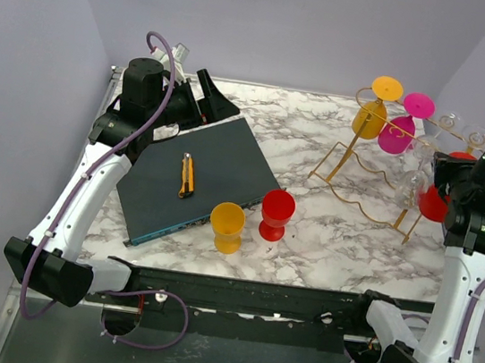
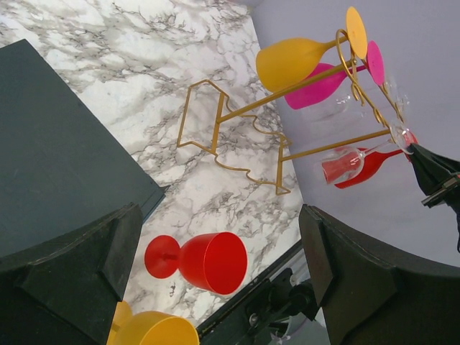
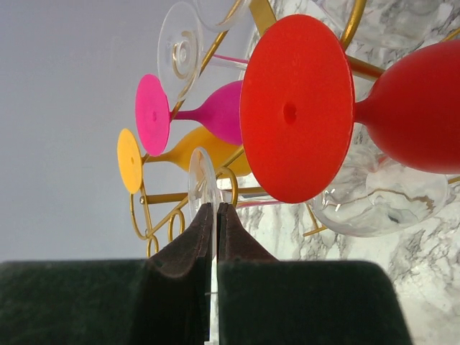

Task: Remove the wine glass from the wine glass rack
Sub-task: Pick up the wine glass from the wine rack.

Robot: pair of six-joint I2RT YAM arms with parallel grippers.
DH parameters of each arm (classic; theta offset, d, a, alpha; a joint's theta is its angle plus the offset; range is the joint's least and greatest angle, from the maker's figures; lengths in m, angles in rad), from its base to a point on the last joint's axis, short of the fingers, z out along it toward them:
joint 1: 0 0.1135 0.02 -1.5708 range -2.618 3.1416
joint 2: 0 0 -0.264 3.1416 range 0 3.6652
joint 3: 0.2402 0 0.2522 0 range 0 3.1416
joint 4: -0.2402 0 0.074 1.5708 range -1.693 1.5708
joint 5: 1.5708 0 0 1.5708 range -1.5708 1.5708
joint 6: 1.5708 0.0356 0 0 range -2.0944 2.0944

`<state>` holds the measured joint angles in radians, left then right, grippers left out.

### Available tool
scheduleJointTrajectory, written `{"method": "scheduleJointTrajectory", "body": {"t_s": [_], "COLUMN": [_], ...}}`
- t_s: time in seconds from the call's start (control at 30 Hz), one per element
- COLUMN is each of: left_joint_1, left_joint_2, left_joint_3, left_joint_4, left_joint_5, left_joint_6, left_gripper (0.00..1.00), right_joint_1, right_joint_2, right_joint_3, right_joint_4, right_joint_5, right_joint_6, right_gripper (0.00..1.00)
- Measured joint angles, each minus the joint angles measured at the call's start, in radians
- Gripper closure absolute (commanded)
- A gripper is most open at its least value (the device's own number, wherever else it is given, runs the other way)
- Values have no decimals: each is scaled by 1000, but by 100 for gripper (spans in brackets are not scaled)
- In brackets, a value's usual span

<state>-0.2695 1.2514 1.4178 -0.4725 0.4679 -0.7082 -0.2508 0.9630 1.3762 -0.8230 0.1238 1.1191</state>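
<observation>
The gold wire wine glass rack stands at the back right with glasses hanging upside down: yellow, pink, red and clear ones. My right gripper is at the rack's right end. In the right wrist view it is shut on the thin round foot of a clear wine glass, whose bowl hangs behind the red glass's foot. The rack's scroll ends show just left of the fingers. My left gripper is open and empty at the back left, far from the rack.
A red glass and a yellow glass stand upright mid-table; the red one also shows in the left wrist view. A dark board with a yellow utility knife lies at the left. Walls close in behind and beside the rack.
</observation>
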Motion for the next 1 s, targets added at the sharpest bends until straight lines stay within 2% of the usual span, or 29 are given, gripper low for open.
{"method": "scheduleJointTrajectory", "body": {"t_s": [0.23,0.7,0.83,1.0], "left_joint_1": [0,-2,-25,-105], "left_joint_2": [8,21,38,79], "left_joint_3": [5,7,11,44], "left_joint_4": [1,24,40,66], "left_joint_5": [7,19,20,18], "left_joint_6": [-10,-46,-74,-102], "left_gripper": [1,1,1,1], "right_joint_1": [0,0,0,0], "right_joint_2": [-60,-93,-97,-108], "right_joint_3": [-71,-97,-107,-108], "right_joint_4": [38,54,61,61], "right_joint_5": [-2,-2,-2,-1], "right_joint_6": [87,167,174,175], "right_gripper": [100,99,99,99]}}
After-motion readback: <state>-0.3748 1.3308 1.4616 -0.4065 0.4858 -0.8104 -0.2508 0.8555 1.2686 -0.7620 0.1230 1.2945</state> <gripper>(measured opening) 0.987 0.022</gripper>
